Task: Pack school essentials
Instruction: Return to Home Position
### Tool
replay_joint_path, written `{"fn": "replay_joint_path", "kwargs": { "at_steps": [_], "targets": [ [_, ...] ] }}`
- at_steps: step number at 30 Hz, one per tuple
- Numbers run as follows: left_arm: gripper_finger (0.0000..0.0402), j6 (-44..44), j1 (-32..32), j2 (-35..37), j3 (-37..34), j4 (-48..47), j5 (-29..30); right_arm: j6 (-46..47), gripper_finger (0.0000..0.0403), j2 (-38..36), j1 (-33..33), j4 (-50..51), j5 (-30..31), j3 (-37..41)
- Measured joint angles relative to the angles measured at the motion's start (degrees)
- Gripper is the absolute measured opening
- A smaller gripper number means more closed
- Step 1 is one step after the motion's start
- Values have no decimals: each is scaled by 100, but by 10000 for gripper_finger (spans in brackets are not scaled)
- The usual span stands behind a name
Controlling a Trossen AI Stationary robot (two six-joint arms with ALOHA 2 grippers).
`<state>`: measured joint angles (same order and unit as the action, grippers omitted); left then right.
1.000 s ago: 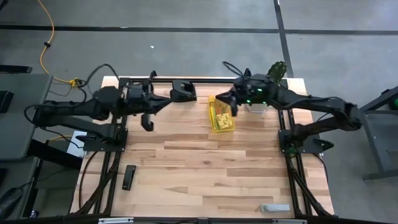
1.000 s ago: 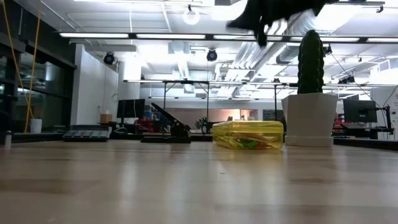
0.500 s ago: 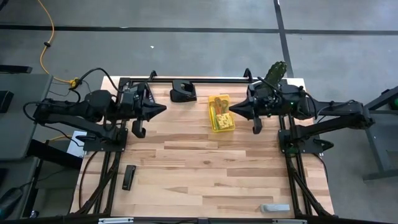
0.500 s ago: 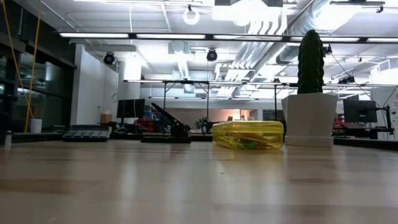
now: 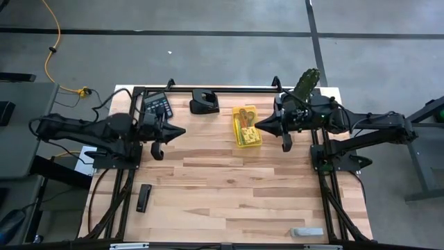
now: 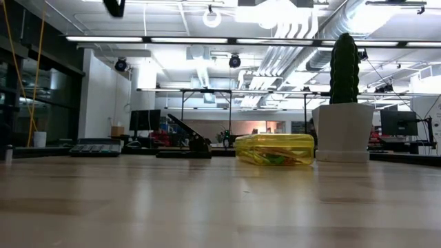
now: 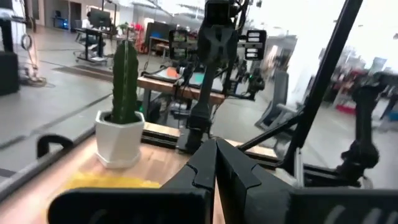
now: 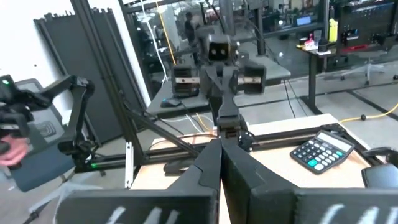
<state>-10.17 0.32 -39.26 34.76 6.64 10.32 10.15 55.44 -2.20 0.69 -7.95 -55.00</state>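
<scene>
A clear yellow case (image 5: 247, 127) lies at the table's far middle with small stationery inside; the single pieces are too small to tell apart. It also shows in the low view (image 6: 274, 149). My left gripper (image 5: 182, 130) is shut and empty, raised over the table left of the case, pointing toward it. My right gripper (image 5: 257, 125) is shut and empty, raised just right of the case, pointing toward it. In the wrist views the fingers of each meet in a point: the left gripper (image 7: 215, 144) and the right gripper (image 8: 220, 143).
A black calculator (image 5: 158, 105) and a black stapler-like device (image 5: 205, 102) lie at the far edge. A cactus in a white pot (image 5: 306, 85) stands at the far right. A flat black bar (image 5: 143, 198) lies near left, a small grey piece (image 5: 306, 232) near right.
My right gripper has drawn back from above the yellow case toward the table's right edge and now holds still. My left gripper has come down a little, uncovering the calculator. The case has stayed in place.
</scene>
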Motion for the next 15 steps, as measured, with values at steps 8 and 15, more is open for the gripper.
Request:
{"fn": "replay_joint_path", "kwargs": {
  "at_steps": [8,15],
  "targets": [
    [0,-490,2,949,-1851,752,-27,406,0,0,0,479,-107,0],
    [0,-544,2,1787,-2751,785,-244,503,0,0,0,448,-165,0]
  ]
}}
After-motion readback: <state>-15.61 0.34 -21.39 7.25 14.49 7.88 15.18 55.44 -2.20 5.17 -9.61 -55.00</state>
